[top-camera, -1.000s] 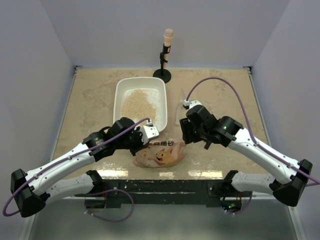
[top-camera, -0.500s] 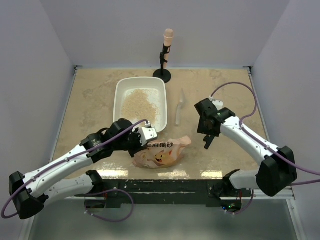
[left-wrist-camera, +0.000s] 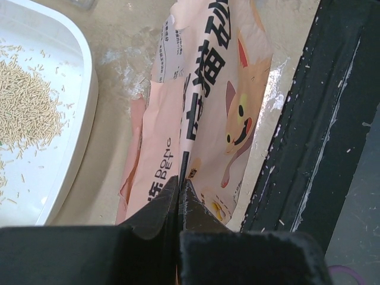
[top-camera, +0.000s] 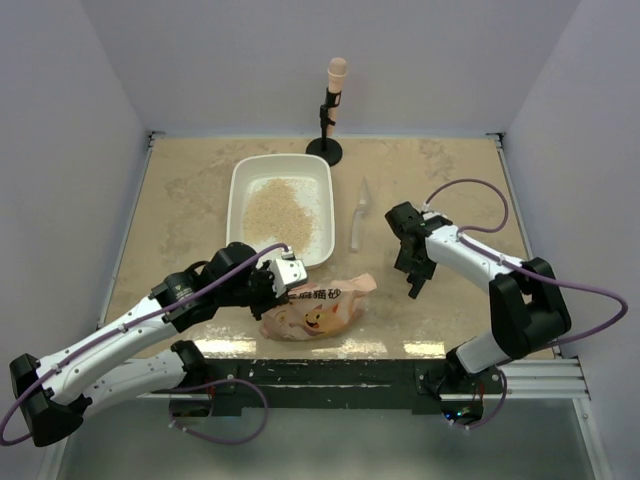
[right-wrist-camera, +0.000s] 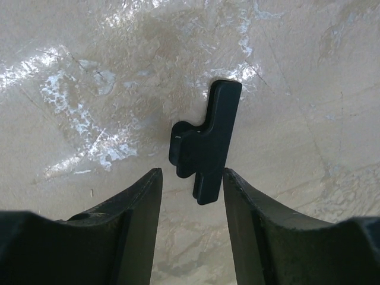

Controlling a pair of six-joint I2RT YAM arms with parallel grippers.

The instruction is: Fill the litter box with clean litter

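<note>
The white litter box stands at the table's middle left, with clean litter spread in it. It also shows in the left wrist view, with litter inside. A pink litter bag lies in front of the box. My left gripper is shut on the bag's left edge, the jaws pressed together on the film. My right gripper is open and empty, right of the bag, just above a black clip lying on the table between its fingertips.
A knife with a pale handle lies right of the litter box. A black stand with a peach-tipped handle is at the back edge. The black frame rail runs along the near table edge, beside the bag.
My right gripper has left the bag's right end and moved right, now over the black clip. The bag has sunk flatter, and my left gripper has drawn it slightly nearer.
</note>
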